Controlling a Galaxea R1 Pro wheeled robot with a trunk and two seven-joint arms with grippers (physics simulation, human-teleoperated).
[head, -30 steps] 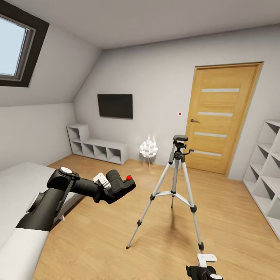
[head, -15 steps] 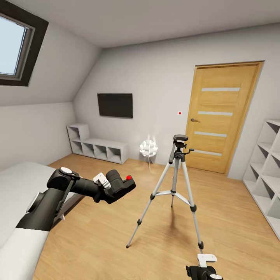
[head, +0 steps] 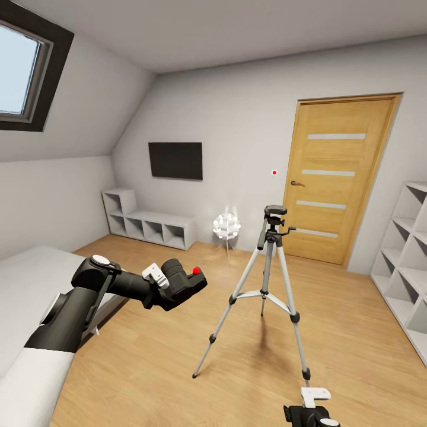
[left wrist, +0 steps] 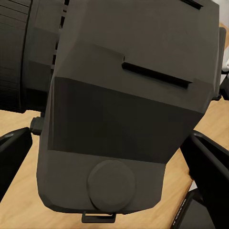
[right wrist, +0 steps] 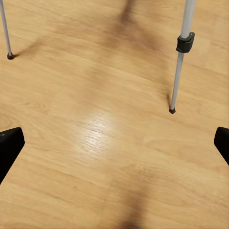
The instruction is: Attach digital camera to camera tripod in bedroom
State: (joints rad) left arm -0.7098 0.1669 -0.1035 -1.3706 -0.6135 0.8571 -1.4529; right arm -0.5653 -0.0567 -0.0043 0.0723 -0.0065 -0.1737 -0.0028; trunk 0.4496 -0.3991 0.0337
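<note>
Left claw (head: 172, 284) clamped the digital camera (head: 181, 283), held high for mounting; camera tripod (head: 268, 279) stood ahead; right claw (right wrist: 114, 143) gaped empty.

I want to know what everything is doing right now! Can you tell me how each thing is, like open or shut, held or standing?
Digital camera: held in the left gripper, off the floor.
Camera tripod: standing upright, legs spread, head bare.
Right gripper: jaws wide open, holding nothing, over the floor.
Door: shut.
Floor lamp: glowing.
Wall TV: screen dark.
</note>
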